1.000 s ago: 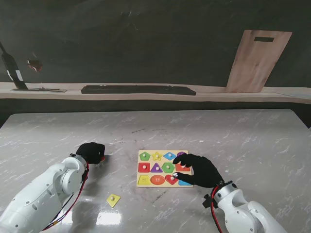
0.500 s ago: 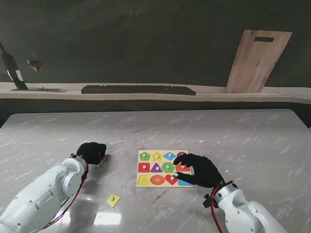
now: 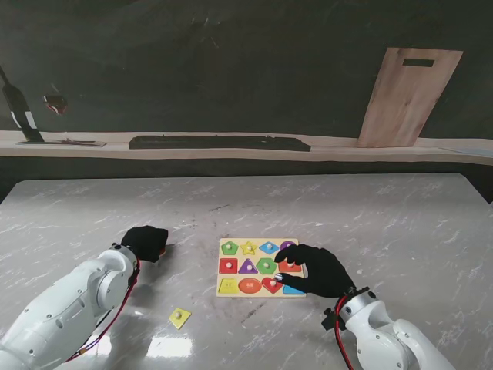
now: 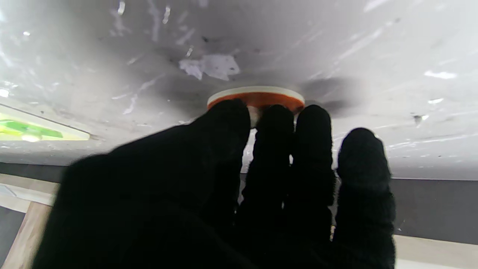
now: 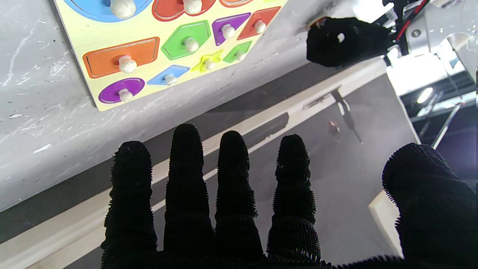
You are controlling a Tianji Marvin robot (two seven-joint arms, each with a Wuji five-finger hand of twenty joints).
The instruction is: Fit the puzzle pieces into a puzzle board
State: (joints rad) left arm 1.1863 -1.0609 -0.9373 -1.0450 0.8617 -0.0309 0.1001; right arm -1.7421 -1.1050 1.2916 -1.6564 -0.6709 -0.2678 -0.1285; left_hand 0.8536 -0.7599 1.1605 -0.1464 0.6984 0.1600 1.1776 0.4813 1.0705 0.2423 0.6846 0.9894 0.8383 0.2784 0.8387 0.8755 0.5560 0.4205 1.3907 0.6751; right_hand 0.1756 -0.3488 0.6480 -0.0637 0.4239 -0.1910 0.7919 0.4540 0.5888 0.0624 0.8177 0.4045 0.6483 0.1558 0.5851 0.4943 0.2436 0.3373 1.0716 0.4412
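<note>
Two loose pieces are seen off the board (image 3: 225, 274): an orange disc (image 4: 256, 98) at the left hand's (image 3: 145, 242) fingertips (image 4: 274, 116), which are curled round its knob, and a yellow piece (image 3: 179, 317) nearer the table's front edge. The right hand (image 3: 320, 270) is held open above the board, to the disc's right.

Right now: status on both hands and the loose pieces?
Left hand fingertips closing on orange round piece, piece flat on table. Right hand open over puzzle board. Yellow piece loose nearer me. Nothing blocking.
</note>
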